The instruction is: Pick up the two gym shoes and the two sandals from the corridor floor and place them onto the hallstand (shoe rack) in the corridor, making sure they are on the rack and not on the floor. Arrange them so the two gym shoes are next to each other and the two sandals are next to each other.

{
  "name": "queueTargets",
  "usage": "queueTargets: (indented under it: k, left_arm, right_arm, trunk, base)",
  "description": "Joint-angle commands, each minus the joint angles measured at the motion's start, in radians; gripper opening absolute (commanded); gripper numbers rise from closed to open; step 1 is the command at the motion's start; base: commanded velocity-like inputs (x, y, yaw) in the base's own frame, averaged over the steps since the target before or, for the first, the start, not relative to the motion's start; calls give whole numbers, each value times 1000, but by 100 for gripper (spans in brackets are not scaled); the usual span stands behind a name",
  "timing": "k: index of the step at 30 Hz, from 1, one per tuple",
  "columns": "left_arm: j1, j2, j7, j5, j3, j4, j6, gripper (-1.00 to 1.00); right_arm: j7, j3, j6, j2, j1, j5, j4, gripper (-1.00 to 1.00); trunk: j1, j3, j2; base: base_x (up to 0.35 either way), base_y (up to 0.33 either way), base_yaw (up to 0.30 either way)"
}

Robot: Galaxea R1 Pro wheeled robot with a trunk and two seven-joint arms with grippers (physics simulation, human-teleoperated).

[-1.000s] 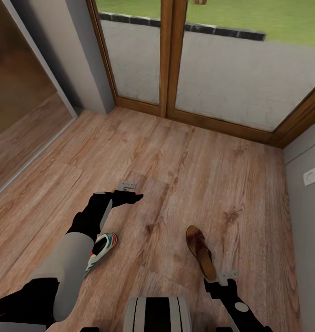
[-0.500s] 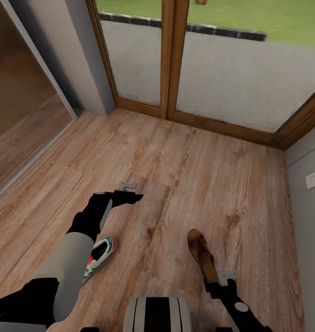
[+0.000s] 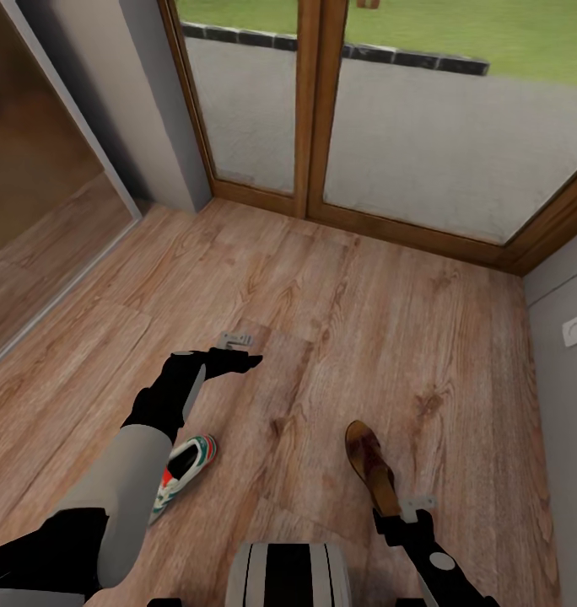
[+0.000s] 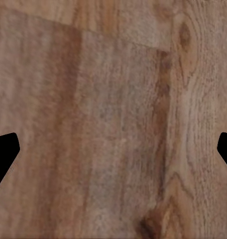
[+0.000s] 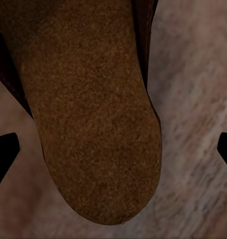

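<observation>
Your right gripper (image 3: 417, 504) hung wide open over the sandal (image 3: 371, 469) heel on the corridor floor (image 3: 356, 320); left gripper (image 3: 235, 340) open too, gym shoe (image 3: 180, 472) beside its forearm.

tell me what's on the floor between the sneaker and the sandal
Nothing: in the head view only bare wood-grain floor lies between the sneaker and the sandal.

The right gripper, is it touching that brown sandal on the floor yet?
Apart. In the right wrist view the sandal lies between the two spread fingertips, with floor showing on each side of its heel, so the right gripper is open around it without contact.
</observation>
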Motion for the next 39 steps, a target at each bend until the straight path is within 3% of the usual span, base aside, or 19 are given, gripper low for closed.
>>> queueTargets:
  k: [1,11,21,39]
  left_arm:
    - [0,-1,-10,-10,6,-1,4,100]
    - [1,-2,-10,-14,6,-1,0,100]
    - [0,-1,-10,-14,7,-1,2,100]
    - [0,-1,-8,-13,10,-1,3,100]
  right_arm:
    - [5,-8,-4,1,0,10,0,100]
    - [5,-8,-4,1,0,10,0,100]
    - [5,-8,-4,0,0,10,0,100]
    - [1,-8,-4,0,0,10,-1,100]
  trunk:
    - [0,-1,0]
    - [0,-1,0]
    - [4,-40,-3]
    - [4,-54,-3]
  base:
    - [35,27,0]
    - [12,9,0]
    - [0,0,0]
    - [0,0,0]
